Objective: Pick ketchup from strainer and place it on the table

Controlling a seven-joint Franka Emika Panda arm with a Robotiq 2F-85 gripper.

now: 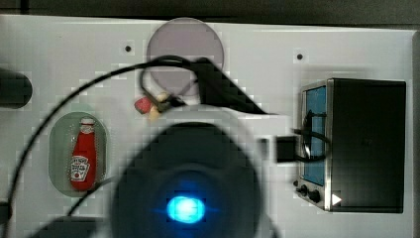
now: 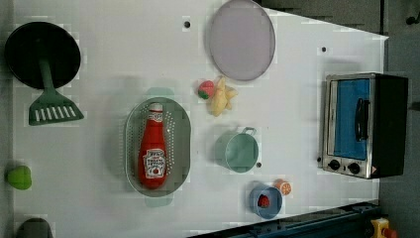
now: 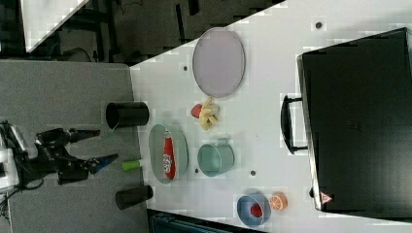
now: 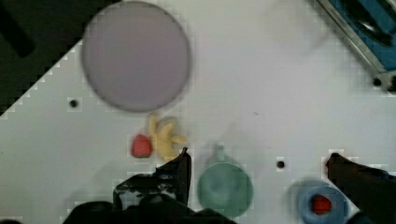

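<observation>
Counter (image 2: 114, 54) is white; in the top view the arm's blurred dark body (image 1: 185, 173) blocks its middle and hides the cups. Toaster oven (image 2: 364, 124) sits well right of the strainer in the left view, cut off at the frame edge in the wrist view. Strainer (image 2: 179, 144), pale green, with the ketchup (image 2: 152, 151) lying flat inside it, cap toward the plate (image 2: 241, 39). Label has a red-and-white crest, text too blurry to read. Hand (image 4: 257, 161) is wide open, holding nothing; its two dark fingers (image 4: 180, 168) show.
</observation>
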